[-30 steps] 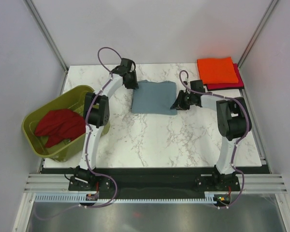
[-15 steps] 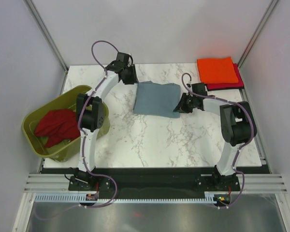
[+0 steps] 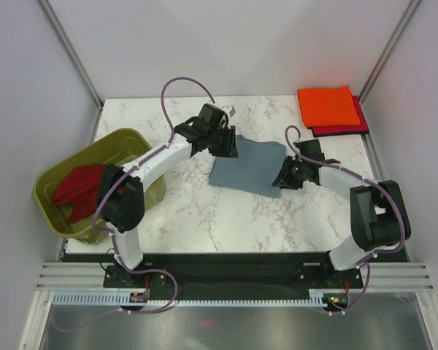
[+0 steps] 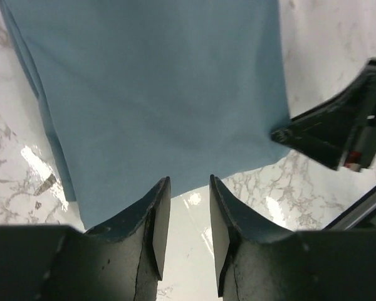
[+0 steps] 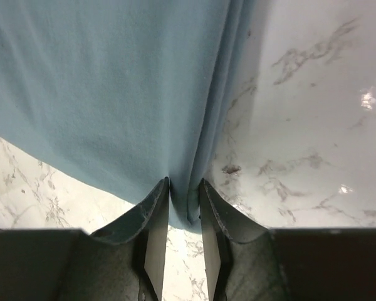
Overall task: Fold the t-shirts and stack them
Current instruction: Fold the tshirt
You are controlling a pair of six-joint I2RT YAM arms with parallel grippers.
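Count four t-shirts and two grippers.

- **Slate blue-grey t-shirt** [image 3: 250,164]: it is folded into a smooth, skewed rectangle at the middle of the table [image 3: 226,211], between the grippers.
- **Orange t-shirt** [image 3: 326,106]: it is folded square and rests on the magenta-red t-shirt [image 3: 343,131] at the far right corner.
- **Dark red t-shirt** [image 3: 77,191]: it lies crumpled in the olive tub [image 3: 124,140] at the left.
- **Right gripper** [image 5: 185,183]: it is closing on the blue-grey shirt's layered edge.
- **Left gripper** [image 4: 188,183]: its jaws stand apart at the opposite edge. They do not grip the shirt.

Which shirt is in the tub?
The dark red t-shirt, crumpled in the olive-green tub at left. The blue-grey t-shirt lies mid-table; the orange t-shirt sits folded atop the magenta-red t-shirt, far right.
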